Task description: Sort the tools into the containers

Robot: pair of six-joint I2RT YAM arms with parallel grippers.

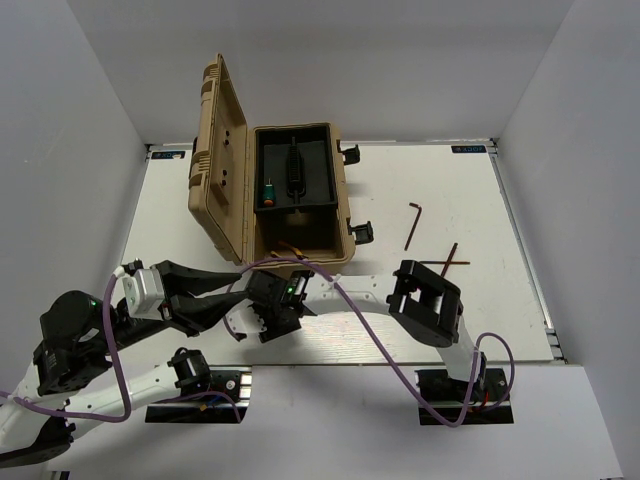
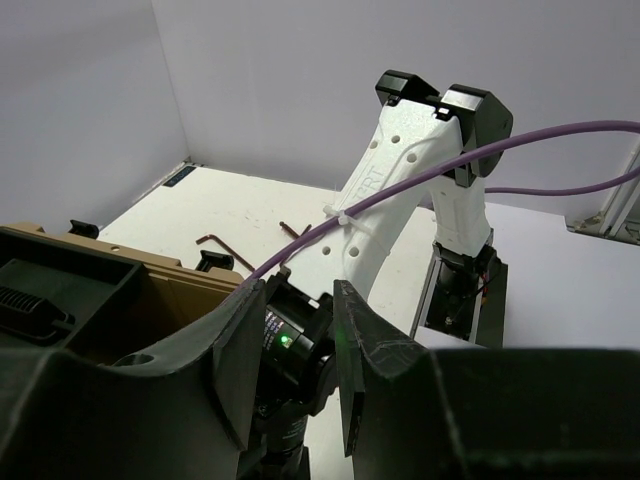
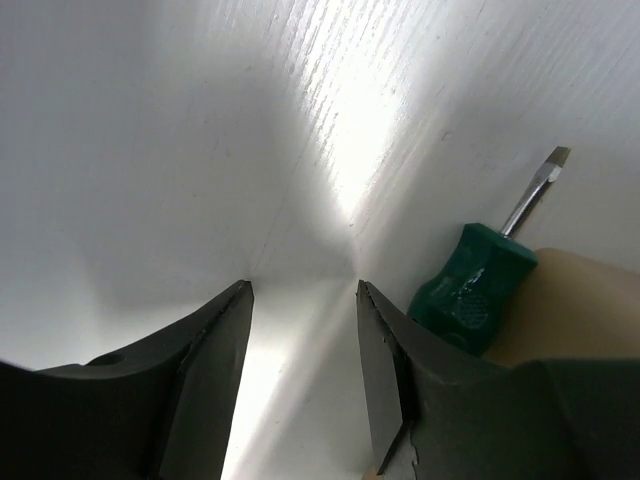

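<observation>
One screwdriver [image 1: 268, 192] is in the toolbox [image 1: 345, 200]; the second screwdriver [image 3: 470, 295] lies just right of the right end effector [image 3: 303, 290], spread and empty. Three hex keys [image 1: 413, 225] unsorted, farther right.

Green screwdriver [image 1: 268, 192] in tray [image 1: 318, 160] (orange end); hex keys [image 1: 413, 225] seemingly flat on table [image 1: 470, 200]

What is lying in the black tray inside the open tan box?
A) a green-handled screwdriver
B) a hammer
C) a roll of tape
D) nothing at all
A: a stubby green-handled screwdriver with an orange end lies at the left side of the black tray in the tan box.
</observation>
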